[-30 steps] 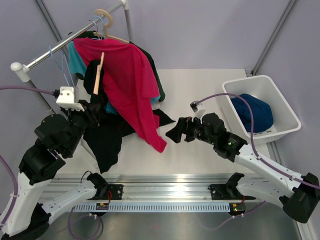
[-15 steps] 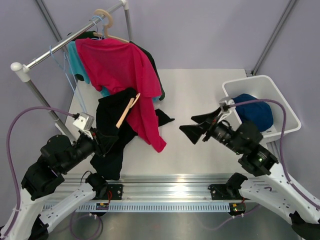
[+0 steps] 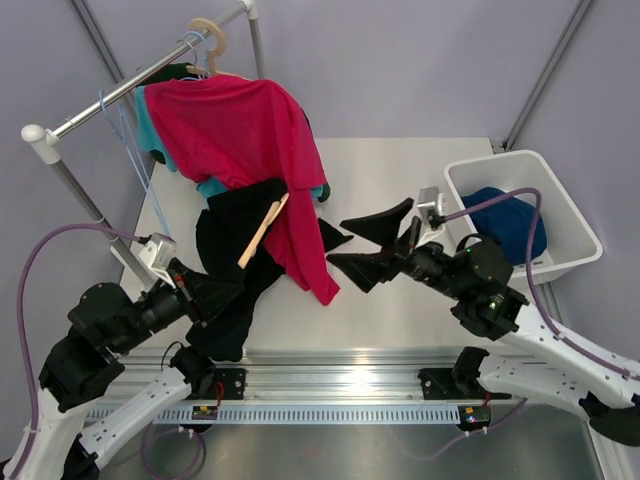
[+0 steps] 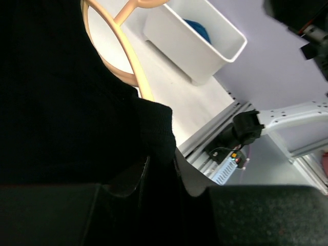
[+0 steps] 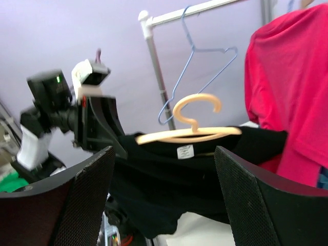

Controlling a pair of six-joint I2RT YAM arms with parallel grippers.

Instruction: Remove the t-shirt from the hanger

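A black t-shirt (image 3: 232, 275) hangs on a wooden hanger (image 3: 262, 230) held low over the table, left of centre. My left gripper (image 3: 212, 292) is shut on the shirt's fabric; in the left wrist view its jaws (image 4: 161, 171) pinch a black fold below the hanger (image 4: 123, 48). My right gripper (image 3: 362, 245) is open and empty, right of the shirt and apart from it. In the right wrist view the hanger (image 5: 189, 134) and the black t-shirt (image 5: 179, 177) with its white neck label face my open gripper (image 5: 164, 154).
A clothes rail (image 3: 120, 90) at the back left carries a red t-shirt (image 3: 250, 140), a teal garment (image 3: 155, 135), blue wire hangers (image 3: 125, 125) and another wooden hanger (image 3: 207, 35). A white bin (image 3: 500, 158) holding a blue garment (image 3: 510, 225) stands at the right.
My left arm has pulled the black t-shirt and hanger down and forward, away from the rail. My right gripper has stayed open, risen and moved left toward the shirt.
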